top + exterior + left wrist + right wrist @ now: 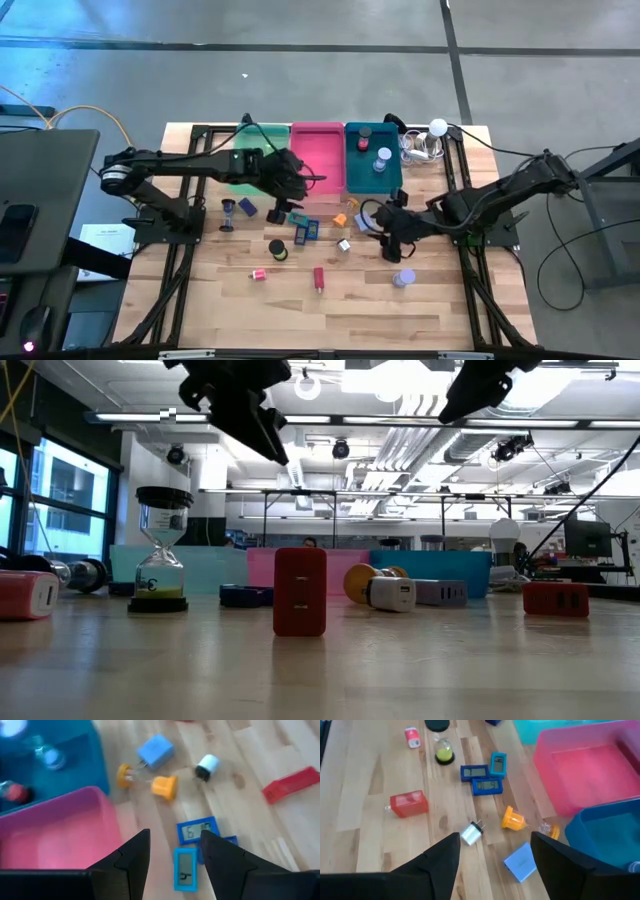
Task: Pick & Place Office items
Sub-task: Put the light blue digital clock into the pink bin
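The office items lie scattered on the wooden table (440, 310). Among them are three blue clips with small screens (197, 830), an orange spool-shaped piece (513, 818), a blue block (155, 751), a white plug (471, 833), red blocks (300, 590) and a lavender cylinder (403, 278). My left gripper (172, 855) hangs open above the blue clips, by the pink tray's near corner (300, 186). My right gripper (495, 855) hangs open above the white plug and the blue block, right of the orange piece. Neither has anything between its fingers.
Green (240, 165), pink (317, 150) and teal (372, 168) trays stand side by side along the far edge, and small items lie in the teal one. A white ball with cables (437, 127) sits at the far right. A black-capped hourglass (162, 550) stands at the left.
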Controlling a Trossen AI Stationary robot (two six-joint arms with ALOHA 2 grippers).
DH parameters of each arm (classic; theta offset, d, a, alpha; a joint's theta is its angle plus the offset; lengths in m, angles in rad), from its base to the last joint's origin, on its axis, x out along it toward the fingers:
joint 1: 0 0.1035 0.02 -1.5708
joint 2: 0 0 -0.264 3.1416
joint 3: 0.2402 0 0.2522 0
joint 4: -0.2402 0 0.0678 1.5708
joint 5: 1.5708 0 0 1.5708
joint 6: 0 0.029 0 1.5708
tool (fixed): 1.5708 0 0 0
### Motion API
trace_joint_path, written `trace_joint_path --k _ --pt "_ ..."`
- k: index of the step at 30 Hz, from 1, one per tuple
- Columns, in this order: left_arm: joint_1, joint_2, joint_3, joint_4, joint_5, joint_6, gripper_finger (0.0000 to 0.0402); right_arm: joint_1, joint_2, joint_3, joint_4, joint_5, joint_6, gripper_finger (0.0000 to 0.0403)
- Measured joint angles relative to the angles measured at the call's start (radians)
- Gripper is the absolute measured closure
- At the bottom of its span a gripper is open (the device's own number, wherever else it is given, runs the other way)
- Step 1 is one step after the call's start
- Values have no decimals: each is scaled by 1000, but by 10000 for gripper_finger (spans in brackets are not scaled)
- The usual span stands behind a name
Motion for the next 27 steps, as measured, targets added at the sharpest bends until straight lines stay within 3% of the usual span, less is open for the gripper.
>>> trace_joint_path --k 5,11,21,27 --pt "-2 56 0 4 123 -7 235 5 15 1 5 9 1 172" --pt "-1 112 -2 -5 109 -18 218 5 34 0 7 15 1 172" --pt "3 143 0 -35 61 -36 133 5 50 0 9 37 13 172" --pt "-3 200 -1 -65 52 52 121 5 73 0 3 41 16 172"
